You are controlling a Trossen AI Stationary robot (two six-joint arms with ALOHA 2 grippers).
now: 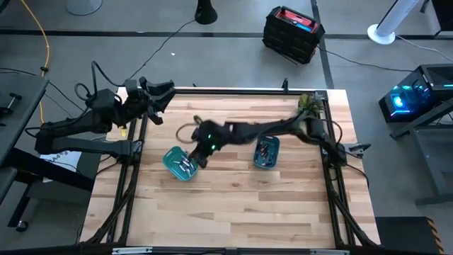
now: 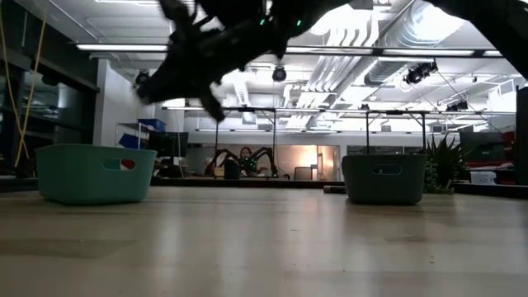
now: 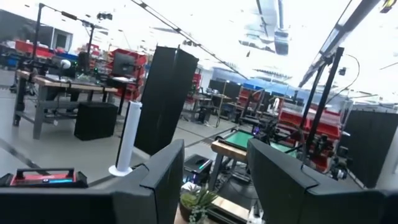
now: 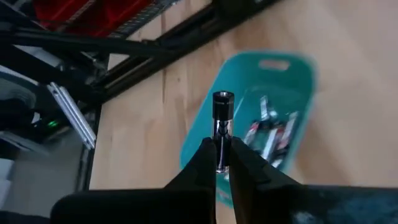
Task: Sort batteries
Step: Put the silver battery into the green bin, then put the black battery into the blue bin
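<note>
Two teal bins stand on the wooden table: the left bin (image 1: 178, 163) (image 2: 95, 173) (image 4: 273, 87) holds several small silvery batteries (image 4: 270, 134), and the right bin (image 1: 267, 153) (image 2: 384, 178) holds more. My right gripper (image 1: 199, 156) (image 4: 221, 148) reaches across the table and hangs above the left bin, shut on one battery (image 4: 222, 118). In the low view it shows high above the left bin (image 2: 186, 70). My left gripper (image 1: 168, 92) (image 3: 214, 177) waits raised at the table's far left corner, open and empty. My right gripper pinches one battery between its two fingertips by the near end (image 4: 221, 138). The battery lies along the fingers, and its dark-capped far end (image 4: 223, 99) sticks out beyond them. The fingers slant down from the table's right. The battery is lifted clear, above the left bin.
A black frame (image 1: 134, 149) runs along the table's left, right and far edges. A small plant (image 1: 308, 103) stands at the far right corner. Bare wood lies in front of both bins (image 1: 226, 205).
</note>
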